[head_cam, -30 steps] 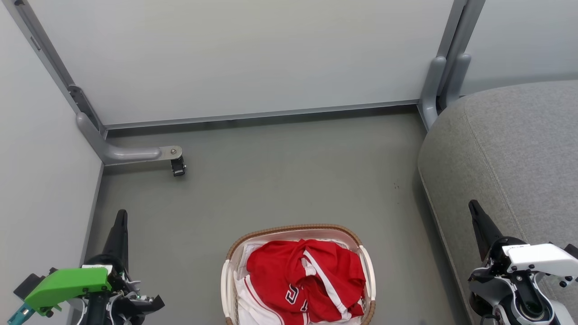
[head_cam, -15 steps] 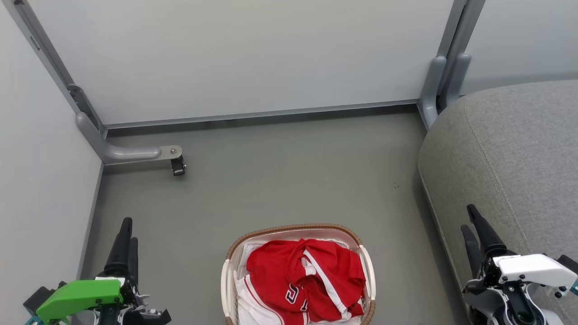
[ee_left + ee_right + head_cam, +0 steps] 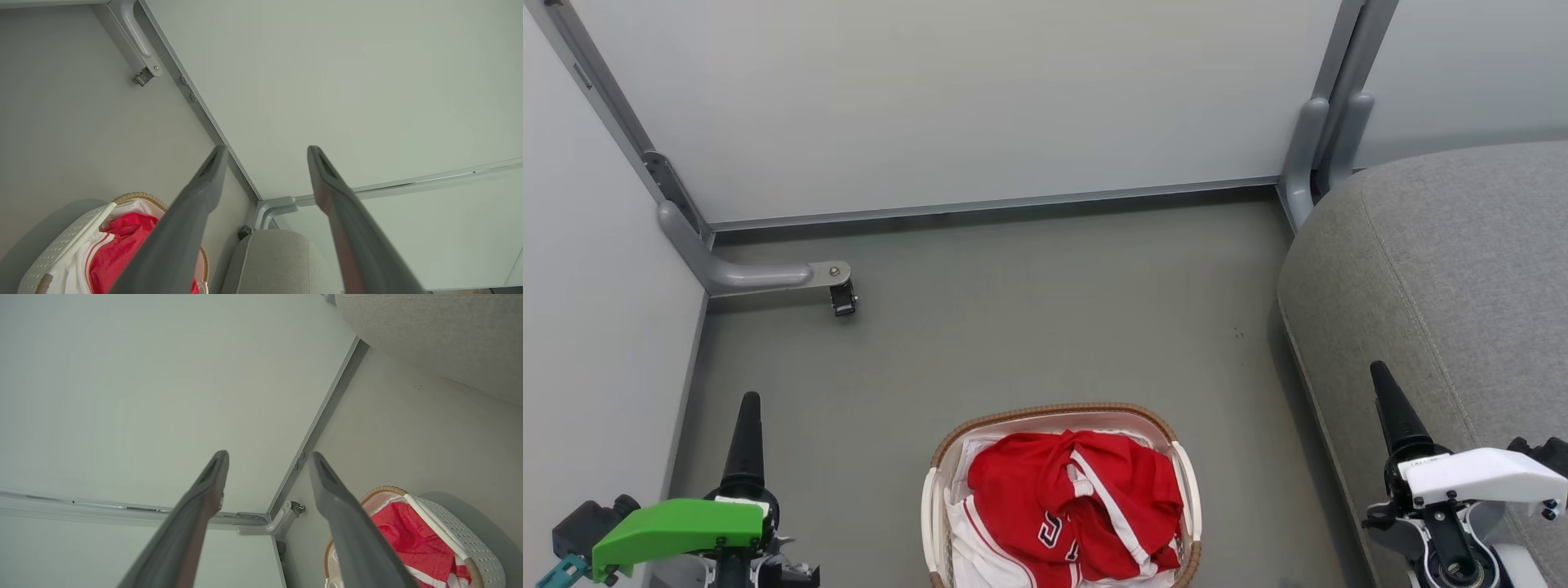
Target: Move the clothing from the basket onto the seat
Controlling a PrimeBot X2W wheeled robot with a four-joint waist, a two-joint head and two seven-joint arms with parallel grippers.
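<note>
While the clothing [image 3: 1070, 498] lies bunched in the basket [image 3: 1054, 411] on the floor [image 3: 1029, 327], seat [image 3: 1462, 269] to its right, L gripper [image 3: 266, 149] fingers apart, nothing between; R gripper [image 3: 267, 454] fingers apart too, empty.

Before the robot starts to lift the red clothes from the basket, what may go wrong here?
1. The red clothing lies bunched on the white garment; a deep pinch may drag the white garment out too.
2. The perforated basket may be light and could tip or lift with the pull.
</note>
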